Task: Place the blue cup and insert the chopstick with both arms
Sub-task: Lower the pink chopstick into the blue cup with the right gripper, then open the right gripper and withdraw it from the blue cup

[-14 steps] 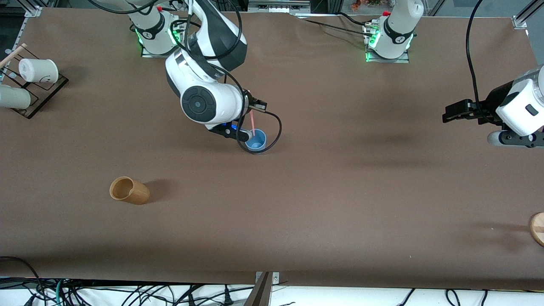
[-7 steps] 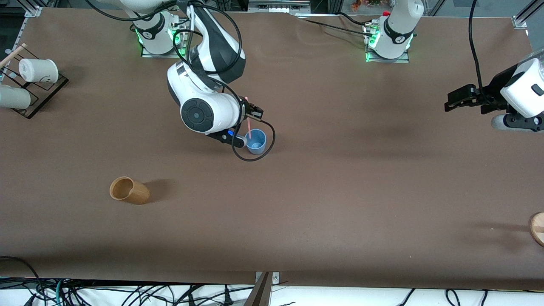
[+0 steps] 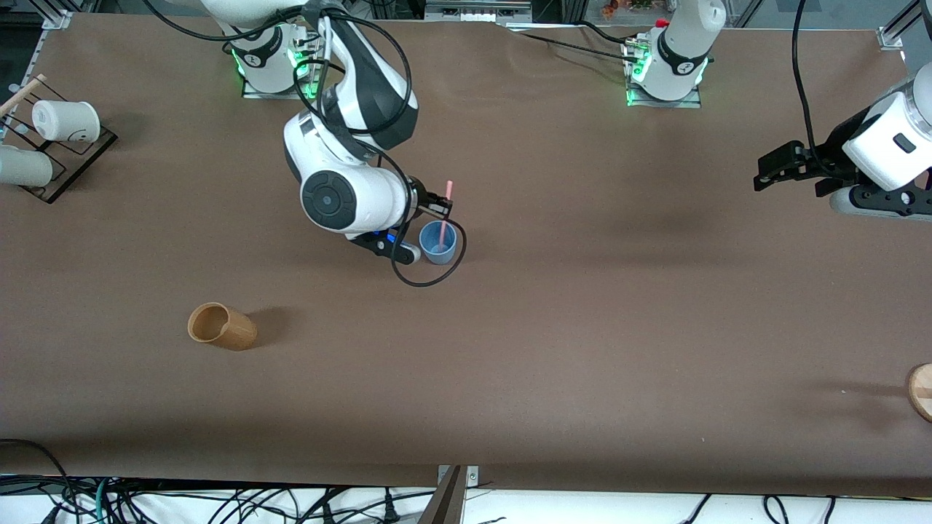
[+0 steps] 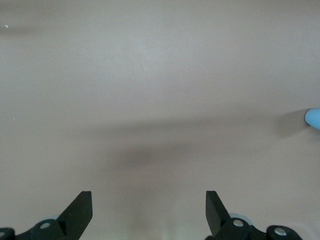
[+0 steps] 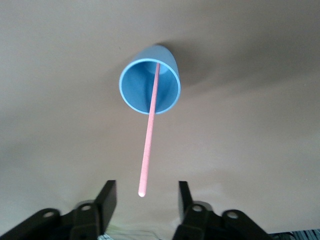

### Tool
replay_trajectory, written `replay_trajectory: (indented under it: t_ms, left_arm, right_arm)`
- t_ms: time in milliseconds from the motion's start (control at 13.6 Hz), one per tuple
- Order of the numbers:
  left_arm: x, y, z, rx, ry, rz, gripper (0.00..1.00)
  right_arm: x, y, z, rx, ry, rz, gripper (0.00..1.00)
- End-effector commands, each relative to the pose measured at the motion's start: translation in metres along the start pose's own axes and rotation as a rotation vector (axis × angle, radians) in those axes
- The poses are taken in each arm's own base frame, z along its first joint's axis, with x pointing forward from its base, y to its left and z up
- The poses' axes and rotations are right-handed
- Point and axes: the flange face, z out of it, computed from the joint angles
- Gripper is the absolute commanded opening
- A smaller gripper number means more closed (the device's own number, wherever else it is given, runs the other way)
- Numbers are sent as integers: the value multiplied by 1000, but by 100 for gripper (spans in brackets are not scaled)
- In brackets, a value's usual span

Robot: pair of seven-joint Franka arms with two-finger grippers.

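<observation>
Now the blue cup [image 3: 438, 243] stands upright on the table [image 3: 582, 327], roughly midway along it and closer to the right arm's end. The chopstick [image 3: 445, 217] rests inside it, its lower end on the cup's floor and its upper end leaning out over the rim toward the right claw [image 3: 437, 206]. That claw hangs just above the cup, and the right wrist view shows its two fingers [image 5: 106, 200] spread apart with the chopstick's free tip [image 5: 142, 192] between them, touching neither, so the claw is released.

Well apart from the cup, the left claw [image 3: 775, 167] hovers over bare table at the left arm's end, with its fingers [image 4: 80, 210] also spread and nothing between them; the left arm waits there. In its wrist view only an edge of the blue cup [image 4: 313, 118] shows.

Nearer the front camera than the right claw, toward the right arm's end, a brown cup [image 3: 222, 326] stands upright.
</observation>
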Motion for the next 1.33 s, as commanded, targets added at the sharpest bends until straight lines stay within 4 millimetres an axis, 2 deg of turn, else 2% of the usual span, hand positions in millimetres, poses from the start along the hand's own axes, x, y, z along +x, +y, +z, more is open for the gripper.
replay_trajectory:
  t_ms: [0, 74, 221, 516, 737, 811, 884, 958, 1105, 1179, 1253]
  left_arm:
    - [-9, 1, 0, 26, 12, 34, 100]
    - [-9, 1, 0, 26, 14, 35, 100]
    - [-8, 2, 1, 24, 11, 34, 100]
    - [-8, 1, 1, 24, 11, 32, 100]
    - [-8, 2, 0, 23, 12, 34, 100]
    - [-8, 2, 0, 23, 12, 34, 100]
    - [-8, 2, -1, 23, 14, 36, 100]
    - [-8, 1, 0, 23, 12, 34, 100]
    - [-8, 0, 0, 22, 12, 32, 100]
    - [-8, 0, 0, 22, 12, 32, 100]
    - [-8, -1, -1, 25, 14, 31, 100]
  right_arm:
    - [12, 33, -88, 98, 90, 34, 100]
    - [20, 54, -120, 123, 141, 57, 100]
    - [23, 85, -166, 103, 254, -27, 100]
    - [28, 144, -218, -75, 381, -308, 100]
    - [44, 240, -268, -121, 372, -450, 100]
    - [45, 275, -285, -124, 379, -493, 100]
    - [38, 304, -298, -133, 394, -521, 100]
    - [27, 329, -310, -157, 413, -538, 100]
    - [0, 362, -317, -206, 424, -548, 100]
    - [-10, 373, -313, -215, 417, -541, 100]
    - [-12, 375, -309, -232, 419, -540, 100]
